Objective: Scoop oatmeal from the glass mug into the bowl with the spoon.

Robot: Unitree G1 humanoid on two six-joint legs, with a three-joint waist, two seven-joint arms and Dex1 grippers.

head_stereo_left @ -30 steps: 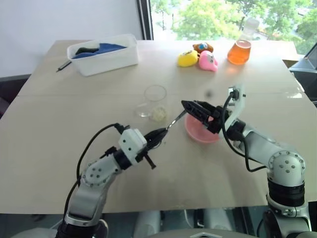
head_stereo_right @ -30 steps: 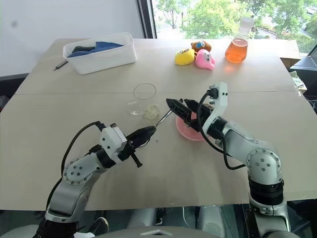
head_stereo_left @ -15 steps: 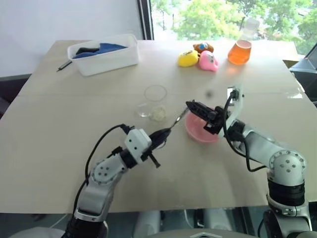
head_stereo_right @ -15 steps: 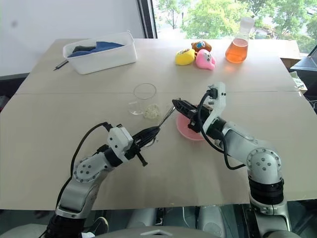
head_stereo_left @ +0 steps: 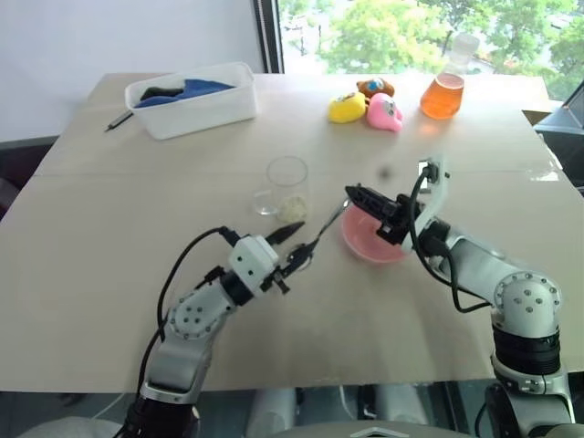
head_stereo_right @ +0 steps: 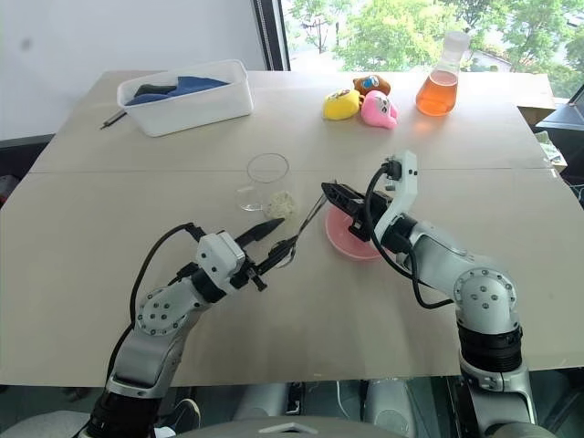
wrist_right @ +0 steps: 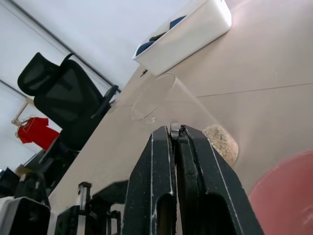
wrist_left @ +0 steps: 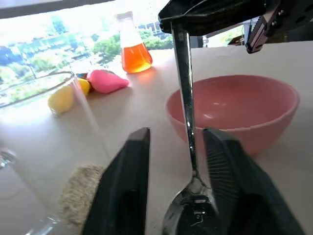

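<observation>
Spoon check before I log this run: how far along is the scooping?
Done: the right gripper is shut on the handle end of the spoon, and the left gripper stands open around its lower end. In hand: a handover between the arms. Left: the oatmeal sits at the bottom of the glass mug, and the bowl looks empty, so no scoop yet.

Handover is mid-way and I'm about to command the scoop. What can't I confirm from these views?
- Spoon: the handle's end is hidden between the right gripper's shut jaws in the right wrist view; the left wrist view's lower edge cuts off its bowl.
- Oatmeal: whether it lies inside the glass mug or beside it; the clear glass blurs this.
- Bowl: the right gripper covers part of its inside in the eye views.
</observation>
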